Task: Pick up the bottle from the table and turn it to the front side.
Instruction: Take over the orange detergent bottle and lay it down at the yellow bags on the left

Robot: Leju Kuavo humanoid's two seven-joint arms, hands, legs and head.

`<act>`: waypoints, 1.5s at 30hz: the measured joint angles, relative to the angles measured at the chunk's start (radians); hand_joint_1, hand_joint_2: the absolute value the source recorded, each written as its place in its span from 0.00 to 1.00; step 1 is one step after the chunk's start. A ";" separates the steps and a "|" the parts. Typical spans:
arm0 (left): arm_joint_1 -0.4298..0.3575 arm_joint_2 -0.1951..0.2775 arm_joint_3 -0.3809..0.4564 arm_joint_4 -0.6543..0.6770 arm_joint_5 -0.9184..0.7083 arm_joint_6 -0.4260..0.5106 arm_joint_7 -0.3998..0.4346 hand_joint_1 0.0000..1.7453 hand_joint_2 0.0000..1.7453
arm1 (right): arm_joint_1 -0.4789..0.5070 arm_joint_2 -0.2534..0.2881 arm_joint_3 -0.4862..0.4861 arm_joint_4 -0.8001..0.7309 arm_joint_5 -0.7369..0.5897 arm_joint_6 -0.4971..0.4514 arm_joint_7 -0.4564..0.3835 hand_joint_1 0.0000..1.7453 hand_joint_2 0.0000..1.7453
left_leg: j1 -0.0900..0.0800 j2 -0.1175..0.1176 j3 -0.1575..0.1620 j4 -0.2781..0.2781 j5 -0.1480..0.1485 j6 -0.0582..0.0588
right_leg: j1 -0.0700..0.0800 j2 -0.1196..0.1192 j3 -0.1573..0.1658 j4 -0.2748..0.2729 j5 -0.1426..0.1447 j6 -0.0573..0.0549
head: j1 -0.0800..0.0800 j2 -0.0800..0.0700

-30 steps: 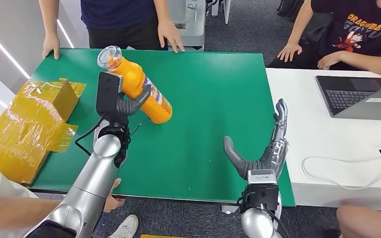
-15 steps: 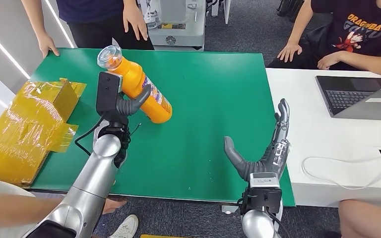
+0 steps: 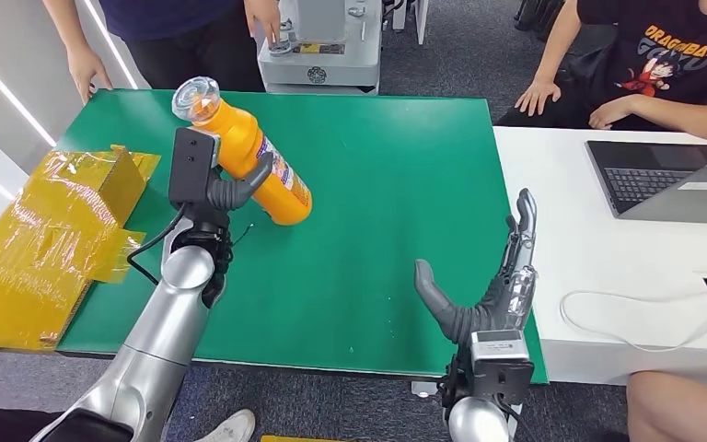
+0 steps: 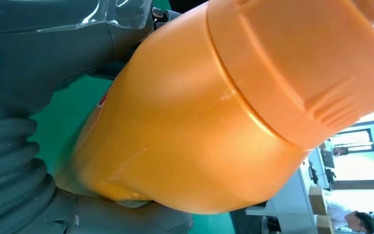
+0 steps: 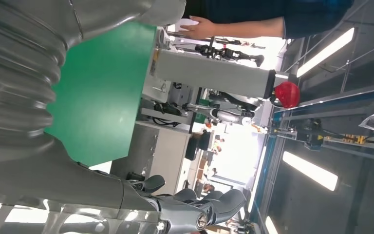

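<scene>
One step is done as you see it: the left hand (image 3: 226, 189) has the bottle (image 3: 249, 157) wrapped between thumb and fingers and holds it tilted above the counter (image 3: 396, 184), clear cap pointing up toward the far left corner and base angled down to the right. In the left wrist view the orange body (image 4: 185, 126) sits tight against the grey thumb and ribbed cover, so the grasp looks firm. What remains, I judge, is the turn: part of a label shows along the bottle's right flank, so you will likely need to roll the wrist until that face comes round to the front, keeping the base from dragging on the green surface. Your right hand (image 3: 488, 285) holds nothing, fingers spread and pointing up near the counter's near right edge; it could take the bottle's base if one wrist cannot finish the turn. A yellow taped box (image 3: 55, 230) lies at the left edge, near your elbow's path. A white desk with a laptop (image 3: 663, 180) adjoins on the right, and people stand or sit along the far side, their hands near the edge, so keep the swing small.
</scene>
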 joint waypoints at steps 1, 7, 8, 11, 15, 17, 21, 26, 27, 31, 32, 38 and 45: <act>-0.001 0.007 0.001 -0.003 -0.007 -0.001 0.002 1.00 1.00 | 0.004 0.000 0.001 -0.001 -0.003 0.000 -0.001 0.00 1.00 | 0.000 0.000 0.000 0.000 0.000 0.000 | 0.000 0.000 0.000 0.000 0.000 0.000 | 0.000 0.000; -0.023 0.093 0.002 -0.022 -0.188 -0.008 0.065 1.00 1.00 | 0.061 0.000 0.006 -0.028 -0.002 0.000 0.005 0.00 1.00 | 0.000 0.000 0.000 0.000 0.000 0.000 | 0.000 0.000 0.000 0.000 0.000 0.000 | 0.000 0.000; -0.034 0.112 0.002 -0.019 -0.234 -0.013 0.077 1.00 1.00 | 0.073 0.000 0.006 -0.037 0.004 0.000 0.009 0.00 1.00 | 0.000 0.000 0.000 0.000 0.000 0.000 | 0.000 0.000 -0.001 0.000 0.000 0.000 | 0.000 0.000; -0.105 0.175 -0.001 0.022 -0.402 -0.040 0.094 1.00 1.00 | 0.111 0.000 0.004 -0.072 0.026 0.000 0.022 0.00 1.00 | 0.000 0.000 0.000 0.000 0.001 -0.001 | 0.000 0.000 -0.001 0.001 0.000 0.000 | 0.000 0.000; -0.230 0.244 -0.014 0.113 -0.536 -0.076 0.089 1.00 1.00 | 0.145 0.000 -0.002 -0.111 0.037 0.000 0.031 0.00 1.00 | 0.000 0.002 0.000 0.000 0.001 -0.001 | 0.000 0.002 -0.001 0.001 0.001 -0.002 | 0.000 0.000; -0.268 0.263 -0.019 0.144 -0.545 -0.079 0.087 1.00 1.00 | 0.153 0.001 -0.004 -0.122 0.038 0.000 0.033 0.00 1.00 | 0.000 0.003 0.000 0.000 0.001 -0.001 | 0.000 0.002 -0.001 0.001 0.001 -0.002 | 0.000 0.000; -0.298 0.282 -0.027 0.179 -0.553 -0.077 0.086 1.00 1.00 | 0.160 0.001 -0.005 -0.135 0.038 0.000 0.034 0.00 1.00 | 0.000 0.002 0.000 0.000 0.001 -0.001 | 0.000 0.002 -0.001 0.001 0.001 -0.002 | 0.000 0.000; -0.328 0.295 -0.054 0.217 -0.615 -0.102 0.086 1.00 1.00 | 0.163 0.004 -0.006 -0.146 0.041 0.001 0.044 0.00 1.00 | 0.000 0.002 0.000 0.000 0.001 -0.001 | 0.000 0.002 -0.001 0.001 0.001 -0.001 | 0.000 0.000; -0.341 0.298 -0.064 0.231 -0.641 -0.112 0.086 1.00 1.00 | 0.162 0.006 -0.008 -0.150 0.044 0.003 0.051 0.00 1.00 | 0.000 0.002 0.000 0.000 0.001 -0.001 | 0.000 0.002 -0.001 0.001 0.001 -0.001 | 0.000 0.000; -0.400 0.315 -0.113 0.298 -0.759 -0.142 0.073 1.00 1.00 | 0.162 0.018 -0.022 -0.173 0.067 0.028 0.083 0.00 1.00 | 0.000 0.002 0.000 0.000 0.001 -0.001 | 0.000 0.002 -0.001 0.001 0.001 -0.001 | 0.000 0.000; -0.411 0.322 -0.126 0.314 -0.785 -0.148 0.065 1.00 1.00 | 0.162 0.020 -0.026 -0.178 0.070 0.037 0.087 0.00 1.00 | 0.000 0.003 0.000 0.000 0.001 -0.001 | 0.000 0.003 -0.001 0.001 0.001 -0.001 | 0.000 0.000; -0.429 0.408 -0.224 0.380 -0.975 -0.154 0.018 1.00 1.00 | 0.165 0.022 -0.046 -0.185 0.060 0.078 0.074 0.00 1.00 | 0.000 0.005 0.001 -0.001 0.001 -0.001 | 0.000 0.005 -0.002 0.002 0.001 -0.002 | 0.000 0.000; -0.428 0.512 -0.338 0.416 -1.147 -0.152 0.018 1.00 1.00 | 0.174 0.024 -0.064 -0.193 0.062 0.109 0.064 0.00 1.00 | 0.001 0.005 0.001 -0.001 0.001 -0.001 | 0.000 0.005 -0.002 0.002 0.000 -0.002 | 0.000 0.000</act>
